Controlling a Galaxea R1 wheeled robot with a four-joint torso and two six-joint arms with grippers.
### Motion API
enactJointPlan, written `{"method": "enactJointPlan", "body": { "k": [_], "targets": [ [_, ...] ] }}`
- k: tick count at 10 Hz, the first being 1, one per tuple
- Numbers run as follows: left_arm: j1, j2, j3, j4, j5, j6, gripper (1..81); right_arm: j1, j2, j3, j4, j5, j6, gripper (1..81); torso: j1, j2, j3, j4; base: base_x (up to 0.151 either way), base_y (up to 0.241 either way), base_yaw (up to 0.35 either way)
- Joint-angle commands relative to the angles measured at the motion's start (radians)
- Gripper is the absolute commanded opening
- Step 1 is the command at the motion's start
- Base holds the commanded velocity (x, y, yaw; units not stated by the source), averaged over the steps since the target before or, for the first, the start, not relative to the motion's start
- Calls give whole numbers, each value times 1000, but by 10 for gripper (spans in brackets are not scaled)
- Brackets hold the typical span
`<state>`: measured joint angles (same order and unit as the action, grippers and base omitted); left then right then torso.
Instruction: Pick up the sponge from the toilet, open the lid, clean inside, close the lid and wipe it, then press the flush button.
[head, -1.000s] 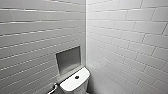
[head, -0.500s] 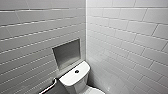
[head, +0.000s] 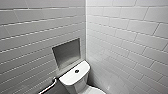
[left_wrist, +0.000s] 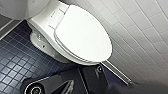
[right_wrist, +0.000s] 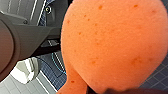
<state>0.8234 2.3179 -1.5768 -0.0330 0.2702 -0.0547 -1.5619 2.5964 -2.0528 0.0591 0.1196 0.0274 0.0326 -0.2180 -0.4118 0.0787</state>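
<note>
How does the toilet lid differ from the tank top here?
The lid is oval; the tank top is a rounded rectangle. The lid is plain; the tank top carries a dark round flush button in its middle. Both are white and smooth.

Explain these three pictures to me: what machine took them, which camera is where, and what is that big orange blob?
They come from a wheeled robot with two arms, in a tiled toilet room. The head view looks down from high on the robot: you see the white tank of the toilet with its round flush button, and a recessed niche in the wall. The left wrist view comes from a camera on the left arm; it looks at the closed lid over a dark blue tiled floor. The right wrist view comes from the right arm. The orange blob is a sponge, very close to that camera; it seems held by the right end effector, the arm's grasping part.
</note>
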Motion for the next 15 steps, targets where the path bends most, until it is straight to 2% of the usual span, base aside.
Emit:
{"method": "enactJointPlan", "body": {
  "k": [1,4,6,8,11,12,14,15],
  "targets": [
    [-227,-43,57,-117,106,-2,811,18,-23,28,-7,-66,3,10,0,0,0,0,0,0,0],
    [-353,-34,57,-180,112,-2,811,18,-20,28,-10,-64,3,10,0,0,0,0,0,0,0],
    [-410,-24,52,-193,84,-2,811,19,-19,27,-12,-64,3,10,1,1,0,0,0,0,0],
    [-465,-17,44,-199,29,-34,811,18,-19,25,-10,-64,3,10,1,2,-1,0,0,0,0],
    [-539,25,-17,-199,30,-86,811,13,-17,30,-5,-28,3,10,1,2,-1,0,0,0,0],
    [-563,40,-29,-199,30,-97,811,13,-17,31,-7,-27,3,10,1,2,-31,0,0,0,0],
    [-611,80,-84,-199,41,-120,811,13,-17,33,-7,-26,3,10,1,2,-57,0,0,0,0],
    [-638,104,-120,-203,49,-123,811,12,-17,34,-7,-26,3,10,1,2,-85,0,0,0,0]
  ]
}}
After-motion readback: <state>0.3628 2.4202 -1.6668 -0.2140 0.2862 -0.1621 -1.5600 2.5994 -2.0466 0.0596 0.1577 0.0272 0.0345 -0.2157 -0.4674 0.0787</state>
